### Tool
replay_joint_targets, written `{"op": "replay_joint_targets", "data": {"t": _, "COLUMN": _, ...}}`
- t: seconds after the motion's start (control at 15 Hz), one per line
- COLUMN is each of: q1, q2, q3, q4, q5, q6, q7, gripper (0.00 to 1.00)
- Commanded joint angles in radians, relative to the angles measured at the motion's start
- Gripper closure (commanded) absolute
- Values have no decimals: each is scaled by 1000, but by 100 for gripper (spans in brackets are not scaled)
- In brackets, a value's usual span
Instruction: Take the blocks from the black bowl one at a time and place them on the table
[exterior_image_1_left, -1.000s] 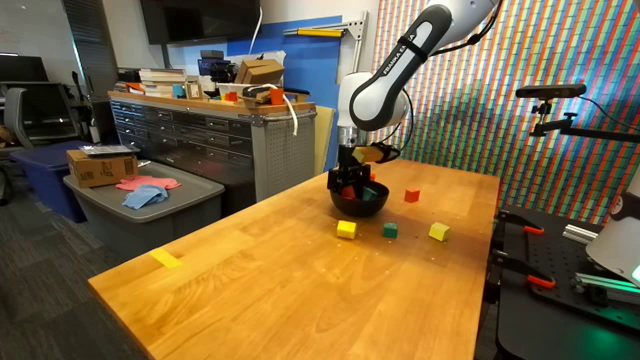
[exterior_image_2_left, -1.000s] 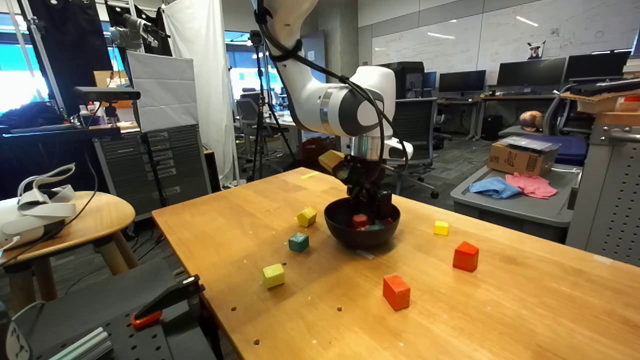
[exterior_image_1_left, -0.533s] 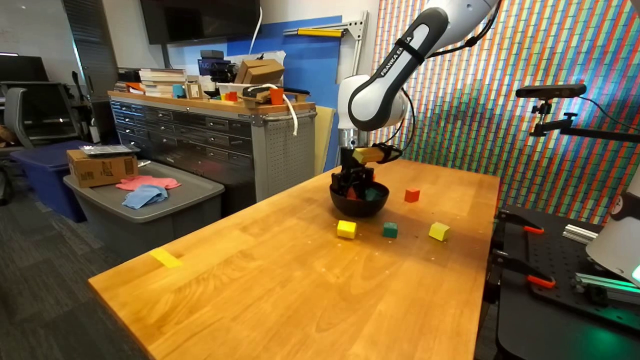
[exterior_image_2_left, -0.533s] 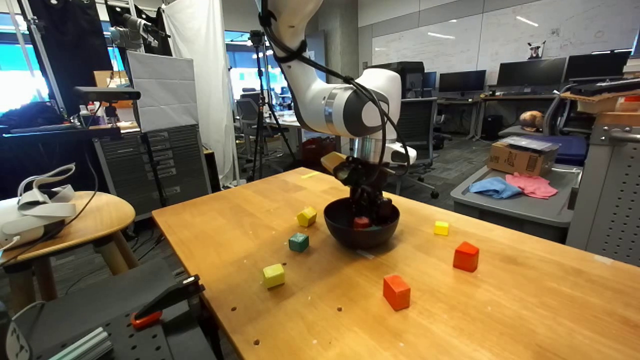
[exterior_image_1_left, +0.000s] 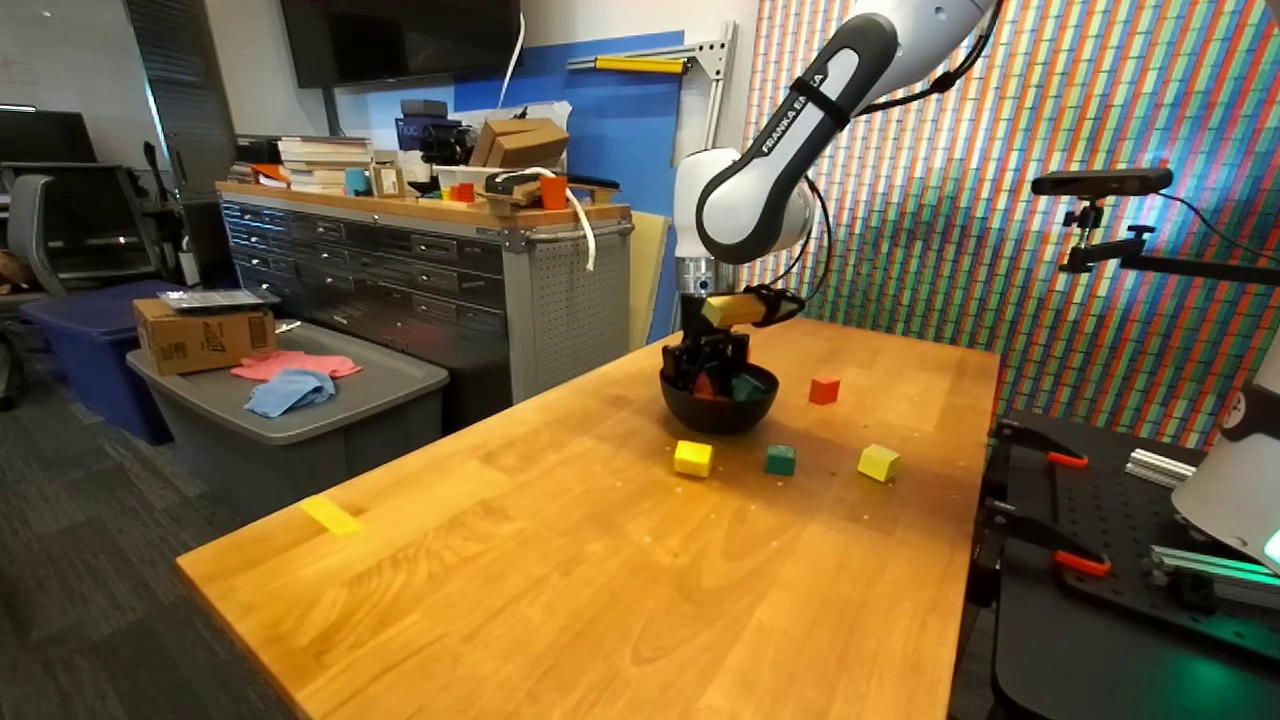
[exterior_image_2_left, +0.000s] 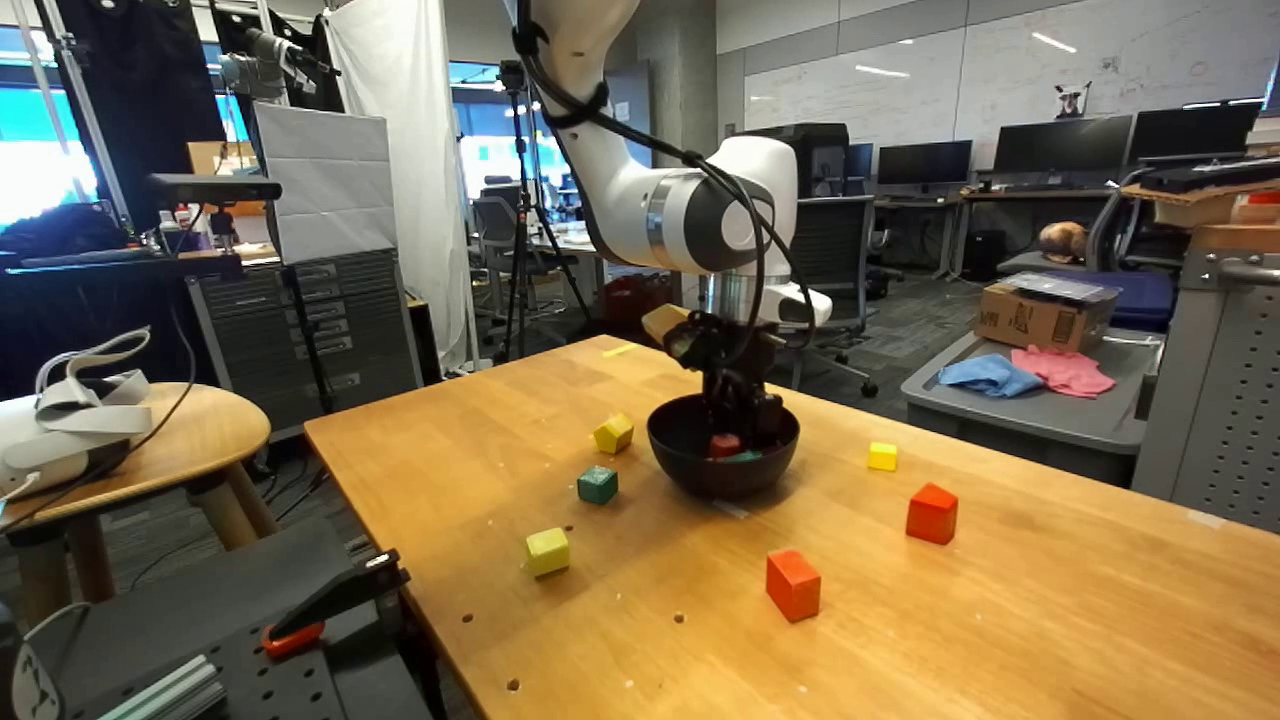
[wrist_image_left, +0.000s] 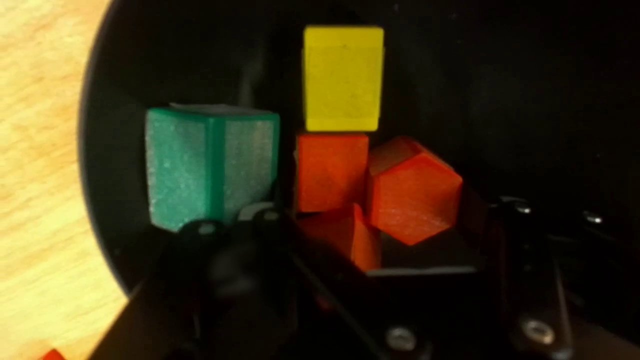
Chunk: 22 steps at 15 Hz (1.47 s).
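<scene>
Gripper (exterior_image_1_left: 706, 375): points down, its lower part inside the black bowl (exterior_image_2_left: 722, 482)
Fingers (wrist_image_left: 530, 280): stand apart, with red showing between them; the wrist view is dark here, so I cannot tell whether they clamp anything
Bowl: upright on the table (exterior_image_1_left: 560, 590)
Green in the bowl: a green block (wrist_image_left: 180, 165), turned with one edge facing the wrist camera, near the bowl's wall
Yellow in the bowl: a yellow block (wrist_image_left: 344, 80), just beside a square-faced red block (wrist_image_left: 332, 172)
More red in the bowl: a five-sided red block (wrist_image_left: 415, 200) next to the square-faced one, and a partly hidden red block (wrist_image_left: 335, 227)
Table, left of the bowl in an exterior view: a bright yellow block (exterior_image_2_left: 613, 433), a dark green block (exterior_image_2_left: 598, 484) and a pale yellow block (exterior_image_2_left: 548, 552), all apart
Table, right of the bowl and in front, same view: a small yellow block (exterior_image_2_left: 882, 456), a red block (exterior_image_2_left: 932, 513) and an orange-red block (exterior_image_2_left: 793, 585), also apart
Tape strip (exterior_image_1_left: 331, 515): yellow, flat near the table's edge
Grey bin (exterior_image_1_left: 400, 385): bears a cardboard box (exterior_image_1_left: 205, 340), a pink cloth (exterior_image_1_left: 297, 366) and a blue cloth (exterior_image_1_left: 290, 392)
</scene>
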Motion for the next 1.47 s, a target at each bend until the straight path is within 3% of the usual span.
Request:
{"op": "replay_joint_targets", "data": {"t": 0.0, "q1": 27, "q2": -107, "q3": -29, "q4": -79, "q5": -37, "q6": 13, "q7": 6, "gripper": 53}}
{"op": "replay_joint_targets", "data": {"t": 0.27, "q1": 45, "q2": -277, "q3": -39, "q4": -199, "q5": -105, "q6": 39, "q7": -1, "gripper": 53}}
{"op": "replay_joint_targets", "data": {"t": 0.47, "q1": 35, "q2": -383, "q3": -5, "q4": -255, "q5": -127, "q6": 73, "q7": -26, "gripper": 53}}
{"op": "replay_joint_targets", "data": {"t": 0.67, "q1": 32, "q2": -406, "q3": 54, "q4": -247, "q5": -104, "q6": 126, "q7": -72, "gripper": 53}}
{"op": "replay_joint_targets", "data": {"t": 1.07, "q1": 68, "q2": -189, "q3": 163, "q4": -60, "q5": -116, "q6": 108, "q7": -217, "gripper": 53}}
{"op": "replay_joint_targets", "data": {"t": 1.4, "q1": 111, "q2": 65, "q3": 145, "q4": 156, "q5": -137, "q6": 89, "q7": -255, "gripper": 53}}
